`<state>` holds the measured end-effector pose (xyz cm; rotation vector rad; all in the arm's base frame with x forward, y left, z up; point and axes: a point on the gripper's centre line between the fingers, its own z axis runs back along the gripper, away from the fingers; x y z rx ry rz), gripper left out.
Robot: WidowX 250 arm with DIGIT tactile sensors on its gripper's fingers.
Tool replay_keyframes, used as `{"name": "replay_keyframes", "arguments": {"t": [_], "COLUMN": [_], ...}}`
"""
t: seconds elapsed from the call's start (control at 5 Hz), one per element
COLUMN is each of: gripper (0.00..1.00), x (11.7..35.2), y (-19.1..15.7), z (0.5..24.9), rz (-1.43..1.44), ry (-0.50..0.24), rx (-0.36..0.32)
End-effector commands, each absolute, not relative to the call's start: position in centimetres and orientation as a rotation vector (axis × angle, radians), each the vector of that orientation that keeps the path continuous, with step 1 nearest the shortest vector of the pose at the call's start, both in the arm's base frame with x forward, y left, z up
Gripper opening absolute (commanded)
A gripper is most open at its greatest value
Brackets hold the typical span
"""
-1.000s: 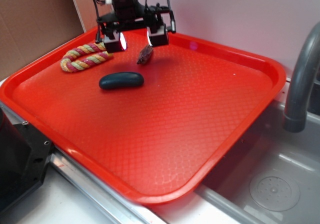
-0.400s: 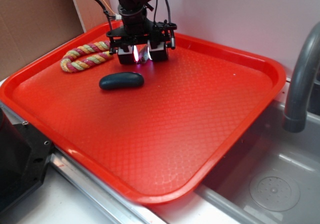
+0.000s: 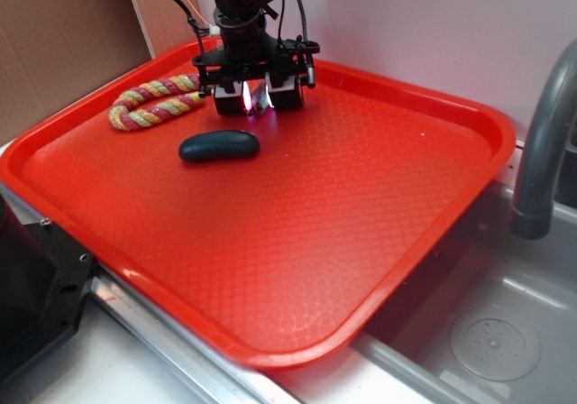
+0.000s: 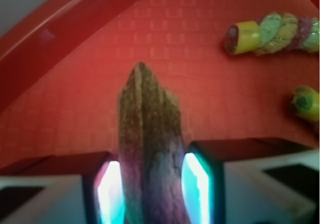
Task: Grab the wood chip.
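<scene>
Currently the wood chip is being clamped between the glowing pads of the gripper near the tray's far edge; grip should be held firm and lifted straight.

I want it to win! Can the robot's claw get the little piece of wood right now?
Yes, it looks so. The gripper already has the wood chip squeezed between its fingers in the wrist view, and nothing sits in the way.

A red tray carries a twisted rope and a dark oval.
</scene>
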<state>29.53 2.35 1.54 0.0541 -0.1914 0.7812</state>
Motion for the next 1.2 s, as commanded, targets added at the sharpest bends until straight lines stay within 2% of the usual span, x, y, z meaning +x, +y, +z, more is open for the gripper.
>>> {"name": "replay_keyframes", "arguments": {"t": [0.0,0.2,0.4,0.6,0.8,1.0], "gripper": [0.0,0.0,0.0,0.0,0.0,0.0], "x": [26.3,23.8,20.8,18.6,17.5,18.0], "y": [2.3,1.1,-0.3,-1.0,-1.2,-0.8], "z": [10.0,13.4,16.8,18.5,18.4,18.2], "rz": [0.641,0.477,0.292,0.202,0.201,0.25], "ry": [-0.192,-0.186,-0.143,-0.102,-0.103,-0.098], "rx": [0.031,0.011,-0.062,-0.102,-0.105,-0.077]}}
